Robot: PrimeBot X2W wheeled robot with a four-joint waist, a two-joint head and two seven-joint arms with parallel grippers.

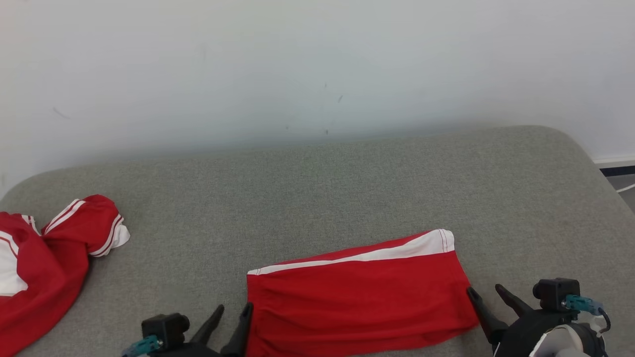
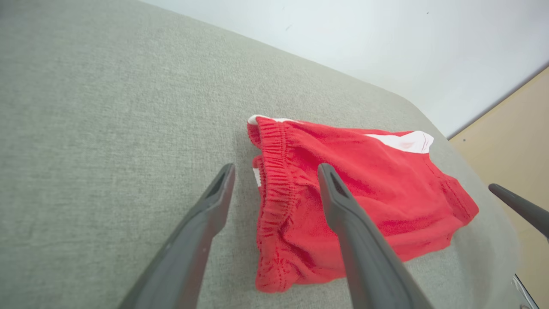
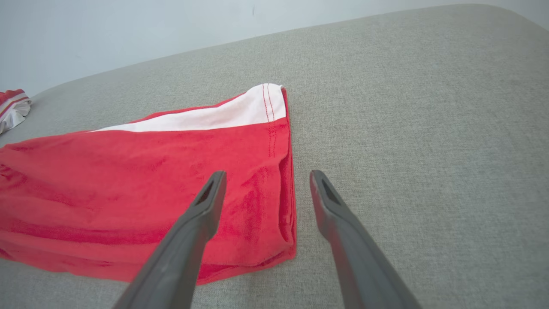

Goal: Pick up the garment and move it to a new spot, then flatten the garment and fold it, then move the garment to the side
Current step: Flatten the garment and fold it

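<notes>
Long dark fingers of the left gripper [image 1: 233, 310] and the right gripper [image 1: 485, 292] are standing spread apart at either end of the garment, grasping nothing. Between them the folded red knit shorts with a white side stripe [image 1: 357, 297] are lying flat along the near edge of the grey fabric-covered cushion [image 1: 317, 188], slightly right of its middle.

In the left wrist view one finger is hanging over the gathered elastic waistband [image 2: 274, 184] and the other over bare cushion. In the right wrist view the fingers are straddling the stitched leg hem [image 3: 283, 171] in the same way. Whether any tip is touching the cloth I cannot tell.

The shorts are looking light, soft and limp, so they will probably sag and the stacked layers may slide apart if only the top one is caught. The thick waistband and the hem corners are looking like the firmest places to pinch, right through every layer, with both ends lifted together.

Well apart, at the left edge, a crumpled red-and-white top [image 1: 39, 263] is lying, and a pale wall [image 1: 317, 59] is rising behind the far edge.
</notes>
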